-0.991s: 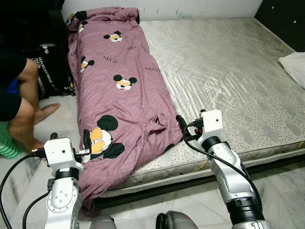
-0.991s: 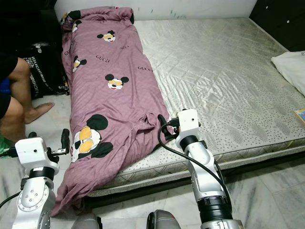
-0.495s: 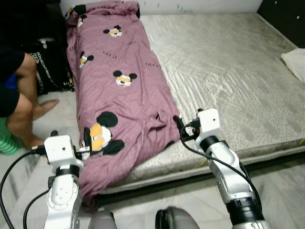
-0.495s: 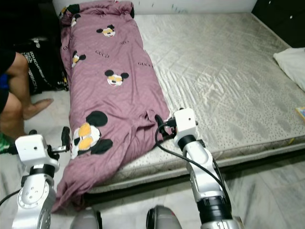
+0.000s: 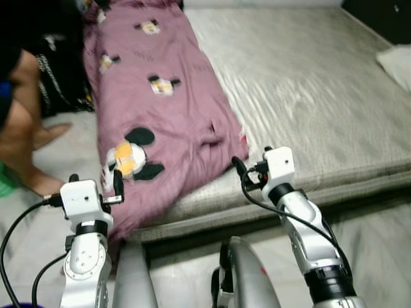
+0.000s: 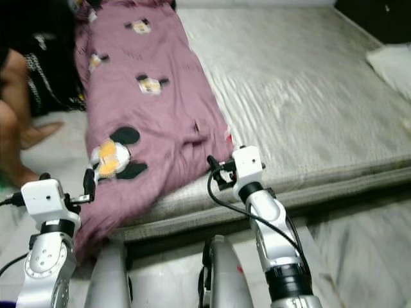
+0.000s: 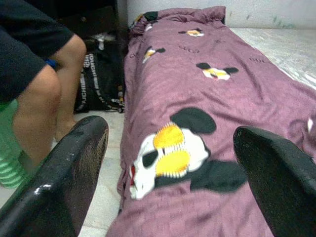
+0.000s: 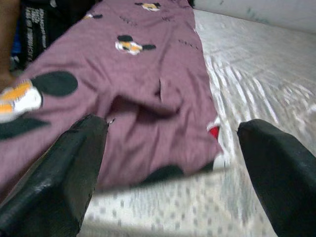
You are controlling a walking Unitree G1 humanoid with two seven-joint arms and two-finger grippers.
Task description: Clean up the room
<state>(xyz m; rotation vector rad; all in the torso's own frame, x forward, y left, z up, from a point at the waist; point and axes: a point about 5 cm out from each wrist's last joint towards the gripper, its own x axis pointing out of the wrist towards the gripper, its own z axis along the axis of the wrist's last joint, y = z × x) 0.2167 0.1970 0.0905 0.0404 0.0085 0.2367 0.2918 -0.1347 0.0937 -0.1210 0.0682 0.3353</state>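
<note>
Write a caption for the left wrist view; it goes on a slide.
Open left pincer faces a purple cartoon-mouse blanket on the mattress, a seated person beside it.

Silver jointed arms, white wrist boxes, black cables, black-fingered left pincer (image 5: 118,183).

The blanket (image 5: 160,115) is mauve, printed with black, white and yellow cartoon mice. The mattress (image 5: 321,96) is silvery grey, quilted. The floor (image 5: 379,244) is pale marbled grey.
</note>
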